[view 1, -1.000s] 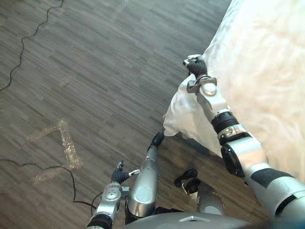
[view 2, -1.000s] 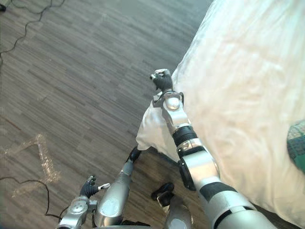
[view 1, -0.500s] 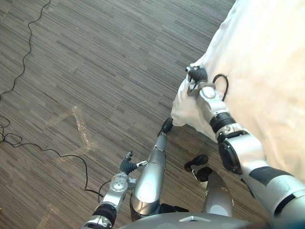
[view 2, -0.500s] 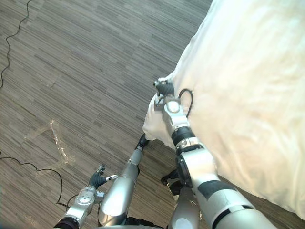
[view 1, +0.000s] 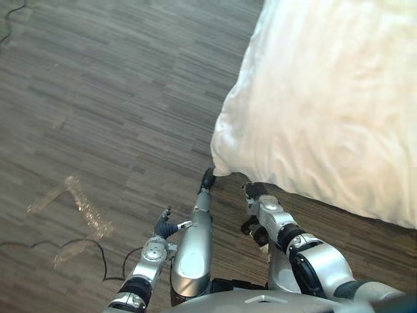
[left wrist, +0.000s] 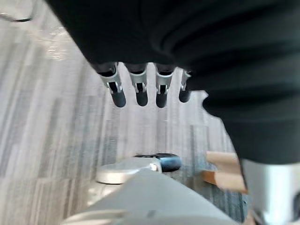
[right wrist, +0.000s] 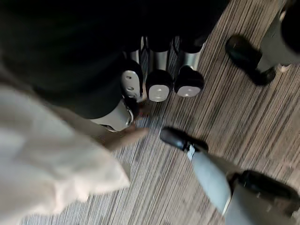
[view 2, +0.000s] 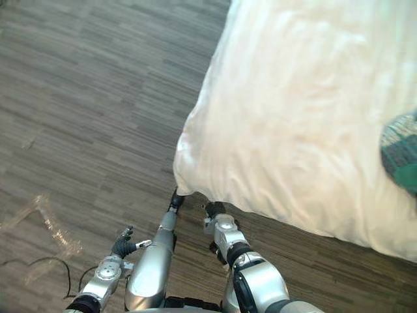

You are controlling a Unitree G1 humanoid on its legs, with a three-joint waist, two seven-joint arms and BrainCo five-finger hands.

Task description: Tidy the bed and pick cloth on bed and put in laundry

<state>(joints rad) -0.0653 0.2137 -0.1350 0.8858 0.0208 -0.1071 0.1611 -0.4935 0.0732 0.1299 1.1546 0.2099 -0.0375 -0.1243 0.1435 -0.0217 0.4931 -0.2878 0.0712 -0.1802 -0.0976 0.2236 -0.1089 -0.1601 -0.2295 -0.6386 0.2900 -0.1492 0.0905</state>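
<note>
A white duvet [view 1: 313,117] covers the bed at the right, and its near corner [view 1: 221,160] hangs down over the floor. A green patterned cloth [view 2: 401,153] lies on the bed at the far right edge. My right hand [view 1: 255,192] is low, just below and in front of that corner, apart from it. In the right wrist view its fingers [right wrist: 159,84] are curled with nothing in them, and the white duvet [right wrist: 47,173] hangs beside them. My left hand [view 1: 164,228] hangs by my side over the floor with its fingers [left wrist: 138,89] straight.
Grey wood-look floor [view 1: 98,98] spreads out to the left of the bed. A strip of clear tape [view 1: 81,208] is stuck to it near my left hand. A light wooden piece [left wrist: 224,169] shows low by the bed.
My right hand has let go of the duvet corner and dropped below the bed's edge. The corner now hangs loose. The camera has shifted towards the bed.
</note>
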